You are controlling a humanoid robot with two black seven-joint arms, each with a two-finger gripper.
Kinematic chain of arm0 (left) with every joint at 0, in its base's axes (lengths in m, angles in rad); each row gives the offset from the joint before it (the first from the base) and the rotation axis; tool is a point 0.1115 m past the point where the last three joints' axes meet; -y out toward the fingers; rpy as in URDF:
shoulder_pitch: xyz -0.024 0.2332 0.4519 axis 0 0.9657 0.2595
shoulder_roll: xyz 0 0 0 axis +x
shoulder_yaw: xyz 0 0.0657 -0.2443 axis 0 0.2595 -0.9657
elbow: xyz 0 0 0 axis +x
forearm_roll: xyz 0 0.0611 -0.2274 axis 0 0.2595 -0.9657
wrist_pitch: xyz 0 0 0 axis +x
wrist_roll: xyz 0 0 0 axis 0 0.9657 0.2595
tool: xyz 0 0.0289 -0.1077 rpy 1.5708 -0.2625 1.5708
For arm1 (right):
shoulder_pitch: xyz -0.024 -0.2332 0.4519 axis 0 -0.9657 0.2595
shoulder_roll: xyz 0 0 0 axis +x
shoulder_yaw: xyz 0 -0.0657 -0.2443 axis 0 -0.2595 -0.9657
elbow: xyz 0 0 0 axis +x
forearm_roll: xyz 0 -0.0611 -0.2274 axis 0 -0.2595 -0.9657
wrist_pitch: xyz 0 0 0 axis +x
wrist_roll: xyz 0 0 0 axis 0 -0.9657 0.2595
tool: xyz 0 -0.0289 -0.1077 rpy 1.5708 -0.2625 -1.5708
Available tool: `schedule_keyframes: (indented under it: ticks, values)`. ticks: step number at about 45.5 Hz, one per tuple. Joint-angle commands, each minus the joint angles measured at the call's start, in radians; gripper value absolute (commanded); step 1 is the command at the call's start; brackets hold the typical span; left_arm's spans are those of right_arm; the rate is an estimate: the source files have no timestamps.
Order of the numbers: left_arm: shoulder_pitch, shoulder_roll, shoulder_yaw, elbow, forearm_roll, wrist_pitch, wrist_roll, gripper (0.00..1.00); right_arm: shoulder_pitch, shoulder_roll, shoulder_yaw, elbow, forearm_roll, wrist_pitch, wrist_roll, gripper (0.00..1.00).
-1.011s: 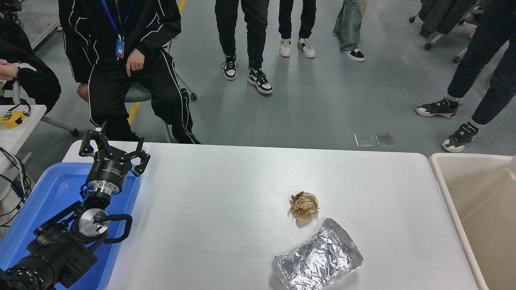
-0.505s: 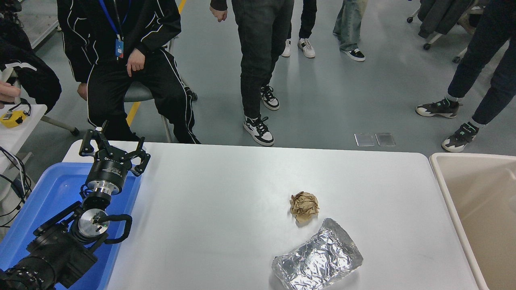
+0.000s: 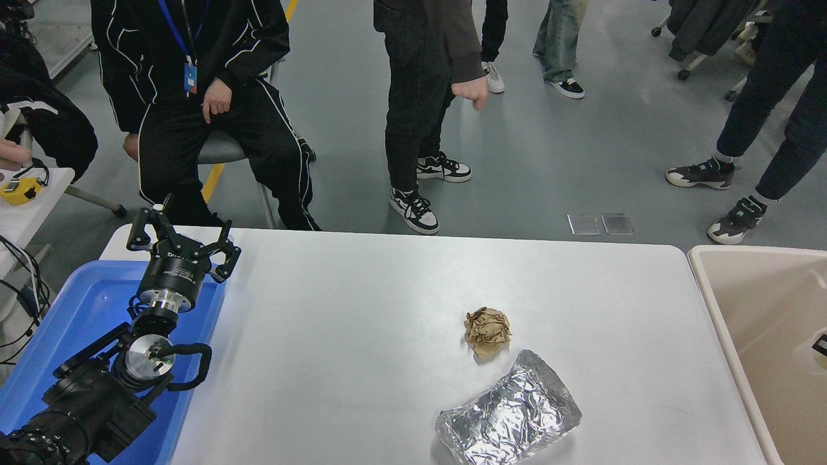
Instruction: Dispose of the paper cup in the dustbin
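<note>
Black left gripper (image 3: 183,234) hangs over the blue tub (image 3: 77,310), jaws apart, holding nothing.

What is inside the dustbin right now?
In the dustbin, a pale rounded edge with a dark bit shows at the picture's right border; too cropped to identify. Elsewhere only bare tan interior; the rest lies off-frame.

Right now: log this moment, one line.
left gripper open, parked over blue tub | paper cup unseen | dark sliver over dustbin, unidentifiable | paper ball, foil packet on table
</note>
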Motion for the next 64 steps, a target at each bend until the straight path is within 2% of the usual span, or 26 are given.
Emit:
schedule_keyframes:
  ticks: [1, 7, 13, 18, 23, 31, 33, 48, 52, 58, 64]
  values:
    - [0.0, 0.0, 0.0, 0.0, 0.0, 0.0, 0.0, 1.0, -0.009, 0.014, 0.001, -0.002, 0.0, -0.003, -0.001, 0.0]
    - [0.0, 0.0, 0.0, 0.0, 0.0, 0.0, 0.0, 1.0, -0.008, 0.012, 0.002, -0.004, 0.0, -0.01, -0.001, 0.0]
    - [0.0, 0.0, 0.0, 0.0, 0.0, 0.0, 0.0, 1.0, -0.008, 0.012, 0.001, -0.002, 0.0, -0.055, 0.001, 0.35]
    - [0.0, 0.0, 0.001, 0.0, 0.0, 0.0, 0.0, 1.0, -0.003, 0.012, 0.001, 0.001, -0.001, -0.084, 0.001, 0.59]
    - [0.0, 0.0, 0.001, 0.0, 0.0, 0.0, 0.0, 1.0, 0.003, 0.012, 0.002, 0.002, -0.001, -0.09, 0.001, 0.6]
    - [0.0, 0.0, 0.0, 0.0, 0.0, 0.0, 0.0, 1.0, 0.032, 0.008, 0.022, 0.01, 0.0, -0.128, 0.003, 0.93]
    - [0.0, 0.0, 0.0, 0.0, 0.0, 0.0, 0.0, 1.0, 0.041, 0.008, 0.053, 0.01, 0.003, -0.13, 0.003, 0.97]
    - [0.0, 0.0, 0.001, 0.0, 0.0, 0.0, 0.0, 1.0, 0.235, -0.064, 0.468, 0.053, 0.008, -0.125, 0.006, 0.99]
    - [0.0, 0.0, 0.001, 0.0, 0.0, 0.0, 0.0, 1.0, 0.29, -0.066, 0.689, 0.073, 0.008, -0.128, 0.009, 0.99]
    - [0.0, 0.0, 0.0, 0.0, 0.0, 0.0, 0.0, 1.0, 0.328, -0.081, 0.775, 0.13, 0.008, -0.128, 0.009, 0.99]
    - [0.0, 0.0, 0.001, 0.0, 0.0, 0.0, 0.0, 1.0, 0.379, -0.106, 0.858, 0.266, 0.01, -0.13, 0.007, 0.99]
